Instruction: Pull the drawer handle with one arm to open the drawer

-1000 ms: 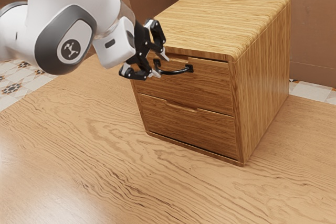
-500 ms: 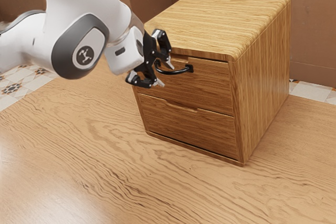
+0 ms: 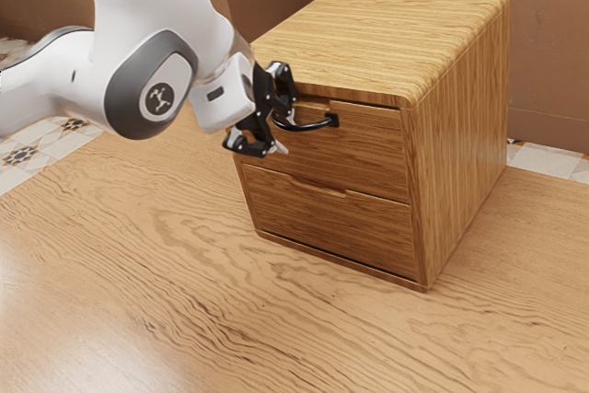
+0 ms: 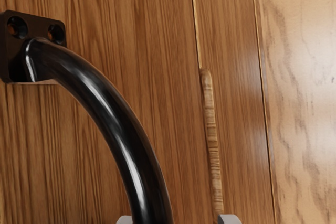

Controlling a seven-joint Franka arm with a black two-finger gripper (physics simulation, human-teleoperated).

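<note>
Since the earlier pictures the white and grey robot arm (image 3: 138,62) has swung in toward the exterior view's right. It has carried its black two-finger hand (image 3: 279,126) from just short of the cabinet onto the near-left end of the handle.

The hand stands open. One finger sits above and one below the curved black metal drawer handle (image 3: 308,123), and the bar runs between them. In the wrist view the pale fingertips (image 4: 227,219) show on either side of the glossy bar (image 4: 105,114) with a gap on at least one side, so I judge the grip not yet closed.

To the right, the handle is fixed to the light oak front of the top drawer (image 3: 359,149). That front looks flush with the plain lower drawer (image 3: 340,218) beneath it, with no dark gap around its edges, so the drawer looks shut.

Both drawers belong to the square two-drawer oak cabinet (image 3: 396,34), which stands on the wood-grained worktop (image 3: 138,273).

Only the approach is done. The hand has still to close on the bar, and the whole pull outward, toward the near left, is left to do.
</note>
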